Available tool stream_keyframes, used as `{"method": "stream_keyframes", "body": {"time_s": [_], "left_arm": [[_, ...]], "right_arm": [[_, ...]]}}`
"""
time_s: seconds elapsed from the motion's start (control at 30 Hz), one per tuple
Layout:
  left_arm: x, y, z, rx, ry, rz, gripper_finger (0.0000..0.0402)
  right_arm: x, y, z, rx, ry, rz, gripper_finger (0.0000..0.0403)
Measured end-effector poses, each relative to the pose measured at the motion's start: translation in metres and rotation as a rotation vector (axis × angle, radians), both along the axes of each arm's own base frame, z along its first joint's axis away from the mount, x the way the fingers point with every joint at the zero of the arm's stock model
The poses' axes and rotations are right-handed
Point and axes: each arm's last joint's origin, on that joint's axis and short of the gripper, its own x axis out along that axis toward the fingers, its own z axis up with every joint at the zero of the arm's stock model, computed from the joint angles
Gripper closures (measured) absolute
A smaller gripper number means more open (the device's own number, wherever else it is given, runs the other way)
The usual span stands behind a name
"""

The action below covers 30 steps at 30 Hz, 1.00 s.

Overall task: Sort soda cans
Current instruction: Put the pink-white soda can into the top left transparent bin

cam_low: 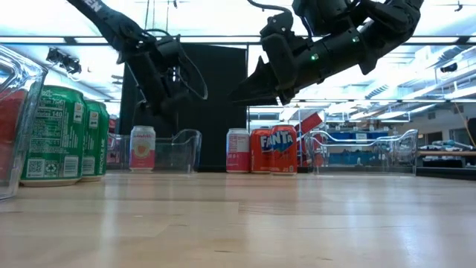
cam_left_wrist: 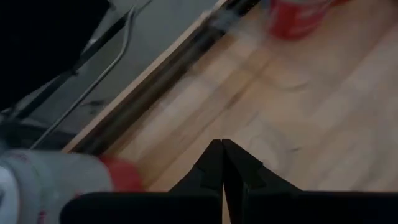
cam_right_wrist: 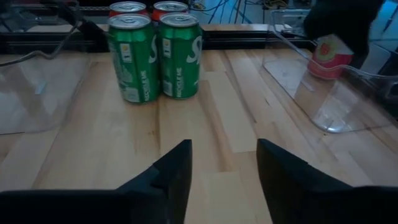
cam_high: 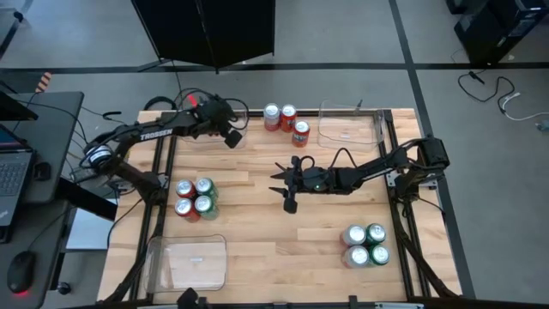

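**Right tool empty mid-counter, facing the mixed cluster by the left edge**

Op notes, remote. Right tool (cam_high: pixel 286 182) hangs above the counter (cam_high: pixel 257 223) near its middle, fingers spread w/ a clear gap in the right wrist view, holding nothing. Left tool (cam_high: pixel 232 137) is up by the far edge, over the clear tray (cam_low: pixel 175 149) in the far-left corner; in its own wrist view the fingers meet tip to tip, so closed and empty as far as I can tell. A pale can w/ red print (cam_low: pixel 142 148) stands at that tray, just under the left tool.

Cans, all upright, long axis vertical:
- mixed four by the left edge (cam_high: pixel 195 198): two green, two red, touching each other
- three at the far edge near centre (cam_high: pixel 286 121): one pale, two red/orange, close together
- four near the right end of the near edge (cam_high: pixel 365 245): green and silver-white, packed tight

Two more trays: far-right corner (cam_high: pixel 347 126) and near-left corner (cam_high: pixel 187 262), both look empty.

Key relation: the right tool points toward the left edge, and the two green cans (cam_right_wrist: pixel 155 56) sit straight ahead of it, side by side, reds behind them. My read: the next grab is a green from that cluster, approached level so the fingers straddle the can's sides. The gap is too narrow for a can and must open wider, and the neighbours touch, so a finger has to slip between cans w/o knocking one over. The left arm's base is nearer that cluster, but its tool is busy at the far corner.
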Motion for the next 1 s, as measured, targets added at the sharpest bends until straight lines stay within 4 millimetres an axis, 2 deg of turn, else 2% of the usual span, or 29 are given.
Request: {"method": "stream_keyframes", "body": {"time_s": [0.27, 0.57, 1.0], "left_arm": [[-0.002, 0.005, -0.02, 0.045, 0.214, 0.055, 0.04], [0.001, 0.01, -0.039, 0.046, 0.314, 0.083, 0.0401], [-0.004, 0.011, -0.044, 0.059, 0.393, 0.16, 0.0401]], "right_arm": [[0.0, -0.004, 0.0, 0.0, 0.0, -0.011, 0.0269], [0.0, -0.004, 0.0, 0.0, 0.0, -0.011, 0.0269], [0.0, -0.004, 0.0, 0.0, 0.001, -0.01, 0.0272]]}}
